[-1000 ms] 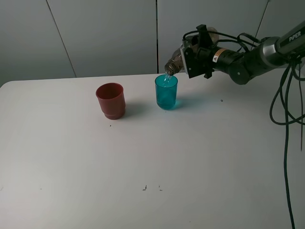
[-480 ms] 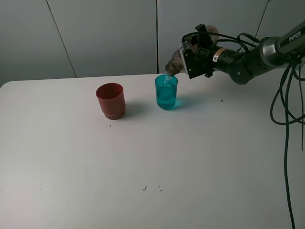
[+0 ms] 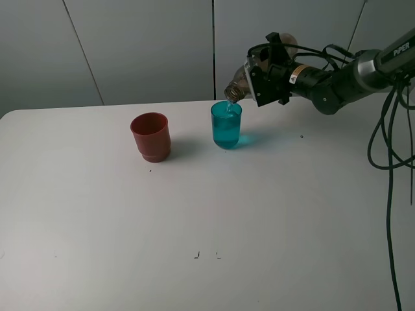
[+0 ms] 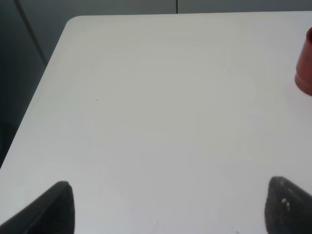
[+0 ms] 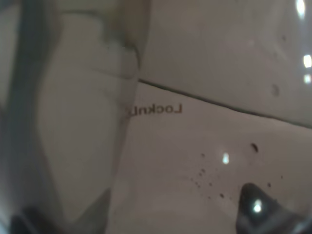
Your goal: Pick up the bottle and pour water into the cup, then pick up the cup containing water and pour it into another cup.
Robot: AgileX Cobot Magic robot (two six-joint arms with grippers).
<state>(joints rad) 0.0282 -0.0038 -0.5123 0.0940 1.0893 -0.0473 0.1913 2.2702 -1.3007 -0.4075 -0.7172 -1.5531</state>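
The smoky bottle (image 3: 238,86) is tipped nearly level above the table, its neck just over the rim of the teal cup (image 3: 226,125). A thin stream of water runs from neck to cup, which holds water. My right gripper (image 3: 256,78) is shut on the bottle's body. In the right wrist view the bottle's (image 5: 156,122) translucent wall fills the picture and blurs the fingers. The red cup (image 3: 151,136) stands upright left of the teal cup, and its edge (image 4: 306,68) shows in the left wrist view. My left gripper (image 4: 170,212) hangs open over bare table.
The white table (image 3: 194,214) ends at a rounded far-left corner (image 4: 73,22). Black cables (image 3: 389,162) hang down at the right side. A grey panelled wall (image 3: 130,45) stands behind the table.
The bottle's neck has stayed in place over the teal cup. Water in the cup stands a little higher. The red cup has not moved.
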